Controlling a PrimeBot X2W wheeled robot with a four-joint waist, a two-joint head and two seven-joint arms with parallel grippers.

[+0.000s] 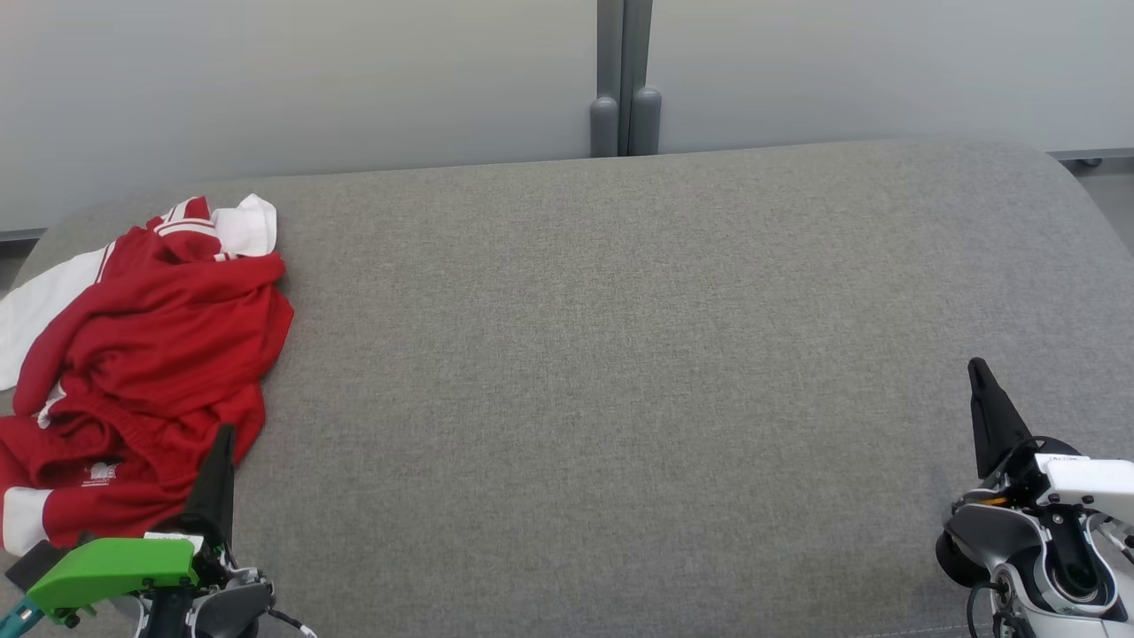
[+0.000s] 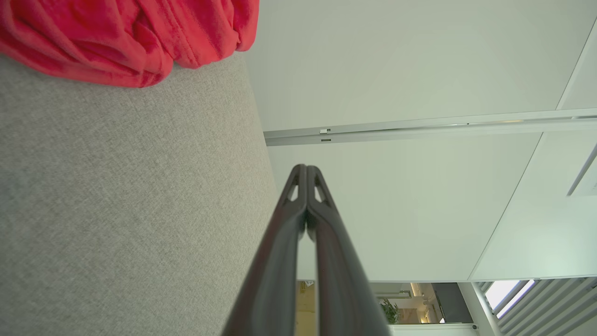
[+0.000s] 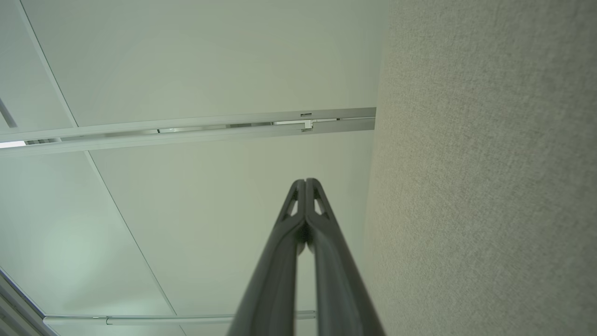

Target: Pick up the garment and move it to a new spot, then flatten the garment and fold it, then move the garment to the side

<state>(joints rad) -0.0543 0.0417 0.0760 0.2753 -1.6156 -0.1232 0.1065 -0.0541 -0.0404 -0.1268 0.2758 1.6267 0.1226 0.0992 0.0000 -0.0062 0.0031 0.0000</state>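
Grey bench (image 1: 620, 354) carrying crumpled garment (image 1: 151, 354) at left edge; likely soft, light, raised fold inviting grip. Left pincer (image 1: 225, 434), right pincer (image 1: 975, 365) sitting closed, empty.

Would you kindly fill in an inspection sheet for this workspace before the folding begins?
Surface: grey fabric top, flat, rounded far corners.
Job's things: red and white garment, crumpled in a heap at the robot's left end, not yet flattened or folded.
Clutter: nothing seen.
Grippers: left gripper shut and empty, at the garment's near edge; right gripper shut and empty, over bare fabric at the right.
Cables: thin wires at the right wrist, off the surface.
Surroundings: pale wall panels behind, joined at a grey post.
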